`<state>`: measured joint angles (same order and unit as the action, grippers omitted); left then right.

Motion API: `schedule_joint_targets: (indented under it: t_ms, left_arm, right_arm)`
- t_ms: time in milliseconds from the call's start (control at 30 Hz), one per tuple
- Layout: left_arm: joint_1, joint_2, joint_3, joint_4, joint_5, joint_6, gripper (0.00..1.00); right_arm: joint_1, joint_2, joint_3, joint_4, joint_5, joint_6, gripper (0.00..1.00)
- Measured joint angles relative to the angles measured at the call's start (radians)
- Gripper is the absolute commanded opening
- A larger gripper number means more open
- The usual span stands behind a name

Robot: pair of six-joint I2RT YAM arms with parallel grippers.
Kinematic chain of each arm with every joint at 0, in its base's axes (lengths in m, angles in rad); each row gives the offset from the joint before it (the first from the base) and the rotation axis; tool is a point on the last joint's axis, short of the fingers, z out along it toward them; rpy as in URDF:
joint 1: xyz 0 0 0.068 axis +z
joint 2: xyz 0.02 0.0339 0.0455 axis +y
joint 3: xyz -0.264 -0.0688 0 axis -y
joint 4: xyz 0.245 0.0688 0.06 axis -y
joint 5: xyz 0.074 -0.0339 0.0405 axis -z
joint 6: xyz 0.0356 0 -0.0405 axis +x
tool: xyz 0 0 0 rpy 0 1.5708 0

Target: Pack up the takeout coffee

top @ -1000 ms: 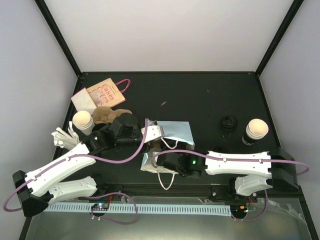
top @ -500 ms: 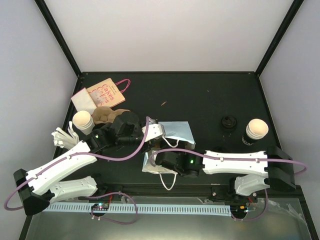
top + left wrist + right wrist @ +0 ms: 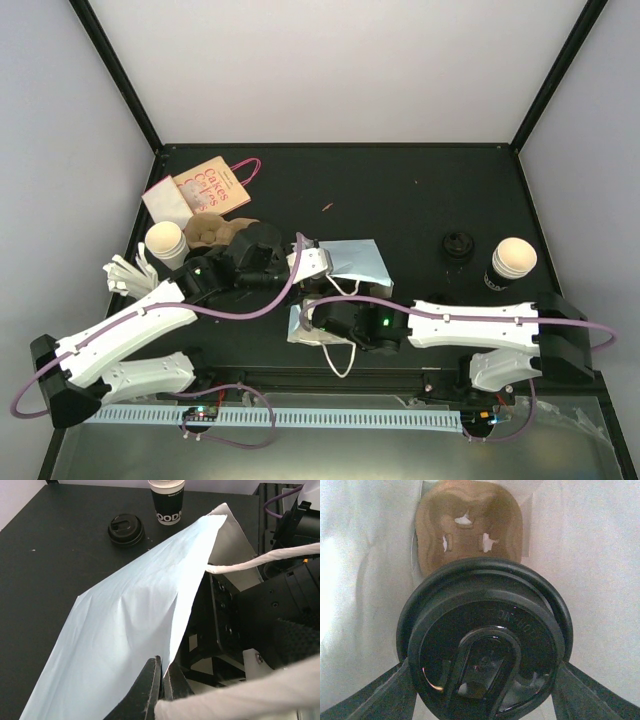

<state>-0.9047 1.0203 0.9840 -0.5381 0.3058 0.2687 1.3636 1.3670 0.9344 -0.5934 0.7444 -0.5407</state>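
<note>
The left claw (image 3: 161,676) is pressed together on the upper edge of the pale blue paper carrier bag (image 3: 130,625), pinching that edge so the mouth gapes; one of the bag's white twisted-paper handles (image 3: 265,559) runs across just beside it. From above, the bag stands upright on the black bench (image 3: 400,195), in the middle near the arms' bases, and the right arm's wrist reaches into its mouth from above. Inside the bag, the right claw (image 3: 482,692) is spread wide around a black round plastic sip lid (image 3: 485,642), one finger at each side of the rim and touching it, so the lid sits squarely between them. What the lid caps is hidden beneath it. Beyond the lid, deeper in the bag and against its white inner wall, sits a brown moulded-pulp cup carrier (image 3: 468,527). Out on the bench, well apart to the right of the bag, a loose black lid (image 3: 458,245) lies flat near an upright black-sleeved paper cup (image 3: 511,263). At the left, a white paper cup (image 3: 165,243) stands beside another piece of brown pulp tray (image 3: 210,230).
</note>
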Motion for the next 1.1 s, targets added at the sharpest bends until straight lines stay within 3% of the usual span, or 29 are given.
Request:
schedule_joint_targets:
  t_ms: [767,1100]
  left_arm:
    - [0.0,0.01,0.023,0.002,0.024,-0.002,0.02]
    - [0.0,0.01,0.048,-0.028,0.026,-0.002,0.02]
  right_arm:
    - [0.011,-0.018,-0.017,0.161,-0.074,-0.069,0.4]
    - [0.01,0.022,-0.025,0.124,-0.085,-0.047,0.4]
